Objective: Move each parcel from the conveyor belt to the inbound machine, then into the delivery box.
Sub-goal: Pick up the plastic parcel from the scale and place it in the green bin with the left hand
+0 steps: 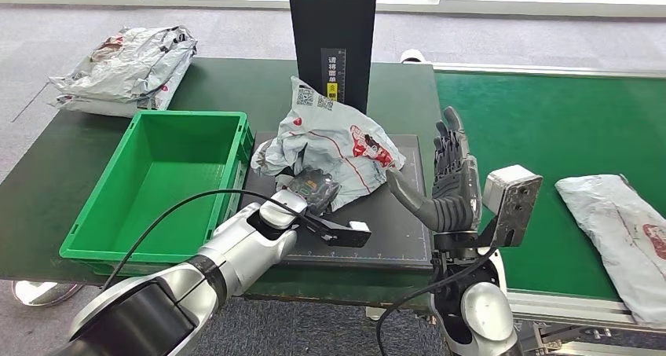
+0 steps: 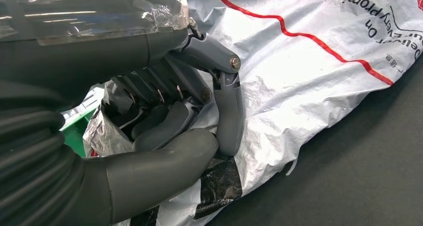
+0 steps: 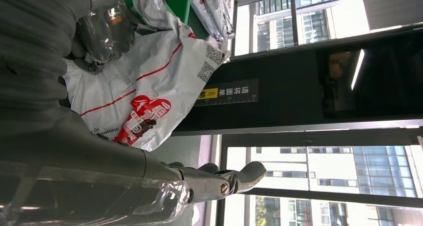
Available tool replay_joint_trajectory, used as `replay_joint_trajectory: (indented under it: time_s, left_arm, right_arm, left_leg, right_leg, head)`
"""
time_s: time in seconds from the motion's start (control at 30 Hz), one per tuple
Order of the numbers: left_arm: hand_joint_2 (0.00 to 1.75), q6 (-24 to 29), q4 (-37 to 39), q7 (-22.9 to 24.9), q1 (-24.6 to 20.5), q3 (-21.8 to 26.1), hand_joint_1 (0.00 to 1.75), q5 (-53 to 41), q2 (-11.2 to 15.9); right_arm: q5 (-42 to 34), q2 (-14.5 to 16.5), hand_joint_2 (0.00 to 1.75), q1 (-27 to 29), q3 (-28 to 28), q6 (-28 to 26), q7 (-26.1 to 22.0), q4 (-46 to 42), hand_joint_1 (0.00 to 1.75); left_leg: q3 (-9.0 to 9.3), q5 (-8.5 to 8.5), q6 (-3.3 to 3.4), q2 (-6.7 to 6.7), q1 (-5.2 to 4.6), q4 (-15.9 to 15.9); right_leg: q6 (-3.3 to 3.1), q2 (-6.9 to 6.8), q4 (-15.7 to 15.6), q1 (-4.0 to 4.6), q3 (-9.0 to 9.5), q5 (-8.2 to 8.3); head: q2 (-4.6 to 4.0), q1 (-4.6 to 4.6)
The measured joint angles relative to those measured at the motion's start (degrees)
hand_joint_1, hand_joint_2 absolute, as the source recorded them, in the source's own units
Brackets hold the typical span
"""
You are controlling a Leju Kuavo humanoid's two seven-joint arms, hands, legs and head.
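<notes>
With the left hand (image 1: 308,189) fingers (image 2: 169,121) being closed on only the crumpled 8 o'clock corner of the parcel (image 1: 338,148) lying on the inbound machine (image 1: 393,214), and the right hand (image 1: 449,179) being held open and empty at 3 o'clock, the slack film is judged likely to slip free or snag the green delivery box (image 1: 157,183) rim.

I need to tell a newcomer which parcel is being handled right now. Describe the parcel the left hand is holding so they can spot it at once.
Find the tall black inbound machine at the middle of the dark table; on the black platform at its foot lies a crumpled grey parcel. The left hand grips its near edge. Unlike the flat parcel on the conveyor belt and the pile behind the green box, it shows a red cartoon print and QR codes.
</notes>
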Motion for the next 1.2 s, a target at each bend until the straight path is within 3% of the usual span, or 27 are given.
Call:
replay_joint_trajectory:
  time_s: [0.27,0.7,0.9,0.97,1.1,1.2]
  left_arm:
    - [1.75,-0.41,0.39,0.51,-0.45,-0.92,1.75,-2.12,0.20]
    - [1.75,-0.48,1.77,4.92,-1.21,-11.28,1.75,-15.55,3.43]
    - [1.75,-0.59,2.15,4.48,-1.98,-14.07,1.75,-16.49,5.47]
    - [1.75,2.46,1.42,5.71,-2.03,-14.15,1.75,-16.24,6.29]
    - [1.75,15.46,-4.71,10.83,-1.77,-13.60,1.75,-17.01,9.47]
    - [1.75,15.41,-16.86,10.18,-1.11,-10.70,1.75,-18.94,12.84]
  right_arm:
    - [-0.07,0.00,1.75,-0.33,0.00,0.91,-0.20,0.61,0.00]
    - [-2.19,-0.01,1.75,-1.31,0.00,4.69,-3.28,3.94,0.00]
    - [-3.57,-0.16,1.75,-1.38,0.00,6.43,-4.24,5.14,0.00]
    - [-3.29,-0.27,1.75,-1.14,0.00,6.10,-4.34,5.35,0.00]
    - [-1.75,-0.40,1.75,0.23,-0.02,4.13,-3.52,4.81,0.00]
    - [-0.24,-0.54,1.75,1.80,-0.26,2.00,-1.96,2.67,0.00]
  left_leg:
    - [0.00,0.00,0.00,0.00,0.00,0.00]
    - [0.02,0.01,-0.01,0.03,0.00,-0.01]
    - [0.14,0.01,-0.02,0.05,0.01,-0.03]
    - [0.17,0.04,-0.05,0.09,0.00,-0.02]
    - [0.12,0.12,-0.17,0.10,0.00,-0.01]
    - [0.04,0.14,-0.19,-0.05,0.01,-0.01]
  right_leg:
    - [0.00,0.00,0.00,0.00,0.00,0.00]
    - [0.00,0.02,0.01,0.02,0.01,0.00]
    - [-0.02,0.03,0.00,0.02,0.12,0.00]
    - [-0.05,0.06,0.00,0.03,0.11,0.03]
    - [-0.15,0.09,0.01,0.10,-0.01,0.11]
    - [-0.17,0.02,0.01,0.13,-0.03,0.11]
  head:
    - [0.00,0.00]
    - [0.01,0.00]
    - [-0.01,0.00]
    - [-0.01,0.00]
    - [-0.01,-0.01]
    - [0.00,-0.01]
